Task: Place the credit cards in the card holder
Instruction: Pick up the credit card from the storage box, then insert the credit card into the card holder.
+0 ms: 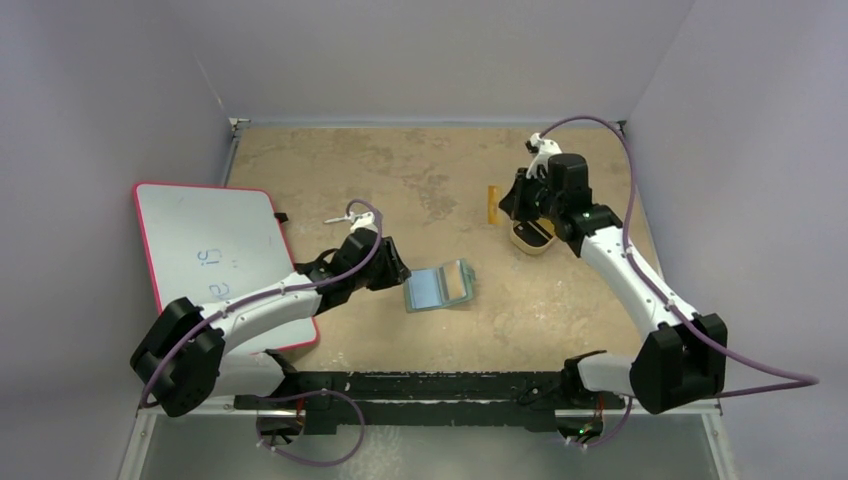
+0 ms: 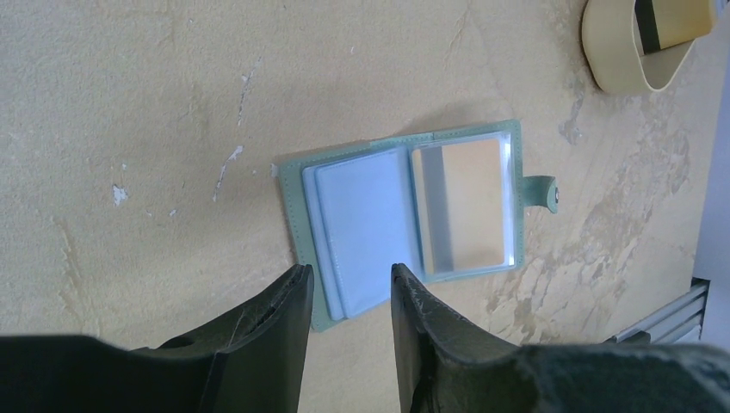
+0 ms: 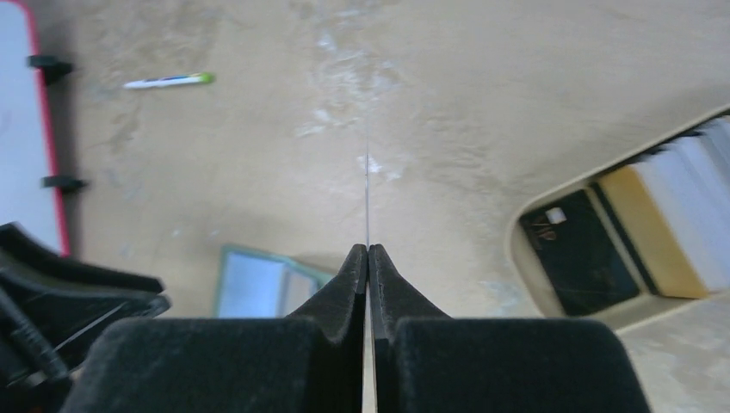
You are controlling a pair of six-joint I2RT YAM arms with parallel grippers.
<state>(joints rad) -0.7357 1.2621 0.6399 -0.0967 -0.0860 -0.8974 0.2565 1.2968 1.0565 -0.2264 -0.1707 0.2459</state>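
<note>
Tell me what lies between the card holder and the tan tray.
Only bare tabletop separates the card holder from the tan tray, clearest in the left wrist view.

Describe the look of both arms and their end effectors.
The left arm and right arm have white tapered links between bulky black joint housings, and a purple cable loops along each. The left end effector and right end effector each have two matte black fingers, wedge-shaped and narrowing to the tip.
</note>
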